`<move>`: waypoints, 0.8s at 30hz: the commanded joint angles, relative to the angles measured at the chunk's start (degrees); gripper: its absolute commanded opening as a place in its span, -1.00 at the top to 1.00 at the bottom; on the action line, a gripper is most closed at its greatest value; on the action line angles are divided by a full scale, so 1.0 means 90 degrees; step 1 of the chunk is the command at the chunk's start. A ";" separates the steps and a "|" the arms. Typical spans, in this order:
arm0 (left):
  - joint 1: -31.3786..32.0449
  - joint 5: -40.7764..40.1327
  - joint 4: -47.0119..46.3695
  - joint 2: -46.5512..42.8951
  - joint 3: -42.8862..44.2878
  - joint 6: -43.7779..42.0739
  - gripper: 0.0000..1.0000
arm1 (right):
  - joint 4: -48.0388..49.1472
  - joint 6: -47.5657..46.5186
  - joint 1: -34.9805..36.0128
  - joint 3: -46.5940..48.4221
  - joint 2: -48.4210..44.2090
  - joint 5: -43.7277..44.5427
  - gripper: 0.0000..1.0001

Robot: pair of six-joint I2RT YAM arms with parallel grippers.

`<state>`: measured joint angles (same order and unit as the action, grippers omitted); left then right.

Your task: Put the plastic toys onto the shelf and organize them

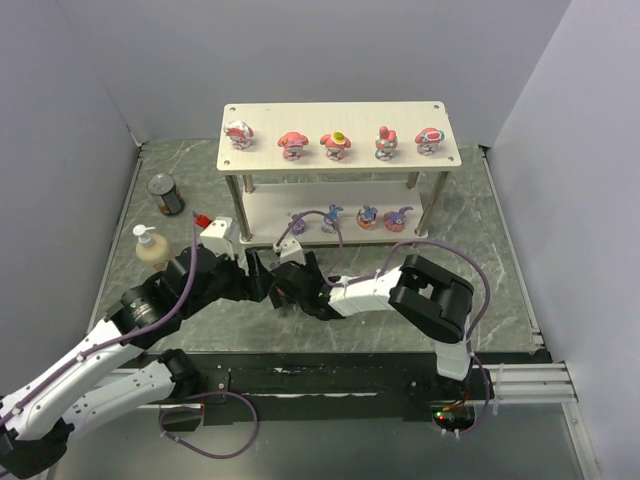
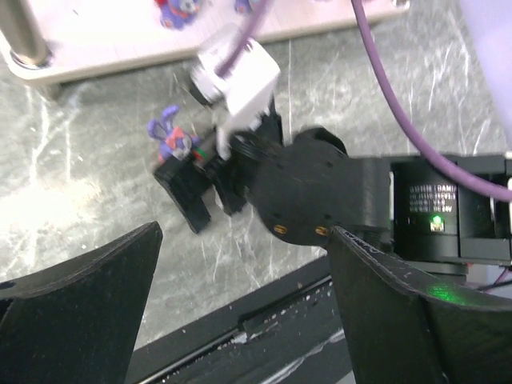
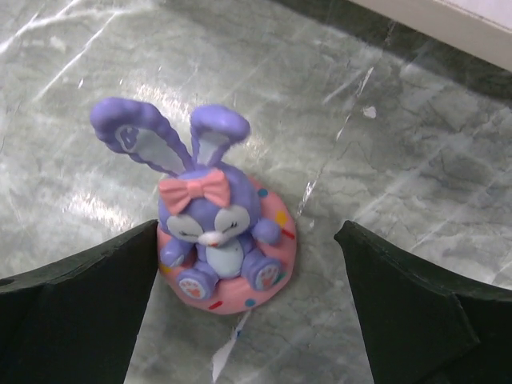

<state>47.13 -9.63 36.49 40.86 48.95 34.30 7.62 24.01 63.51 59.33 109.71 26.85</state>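
A purple rabbit-eared toy (image 3: pixel 220 240) on a pink ring stands on the marble table between the fingers of my right gripper (image 3: pixel 248 268). That gripper is open, and its left finger is close against the toy's base. The left wrist view shows the same toy (image 2: pixel 172 138) at the tips of the right gripper (image 2: pixel 196 188). My left gripper (image 2: pixel 240 264) is open with nothing in it, hanging just left of and above the right one. The shelf (image 1: pixel 340 112) holds several pink toys (image 1: pixel 292 144) on its top board. Several purple toys (image 1: pixel 366 216) stand on its lower board (image 1: pixel 265 210).
A dark tin can (image 1: pixel 166 195) and a beige pump bottle (image 1: pixel 150 245) stand at the left, near the left arm. Both wrists crowd together in front of the shelf's left legs. Purple cables loop over the arms. The table's dark front rail (image 2: pixel 264 320) lies under the left gripper.
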 commanded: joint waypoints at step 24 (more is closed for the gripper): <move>-0.0003 -0.0473 -0.0246 -0.0712 -0.0097 0.0095 -0.85 | 0.1868 -0.1877 -0.0201 -0.0782 -0.0110 -0.1187 -0.72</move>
<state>47.09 -13.26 36.23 35.40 48.49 34.74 23.38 8.36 62.24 49.67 106.63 15.03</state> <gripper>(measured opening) 0.927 0.883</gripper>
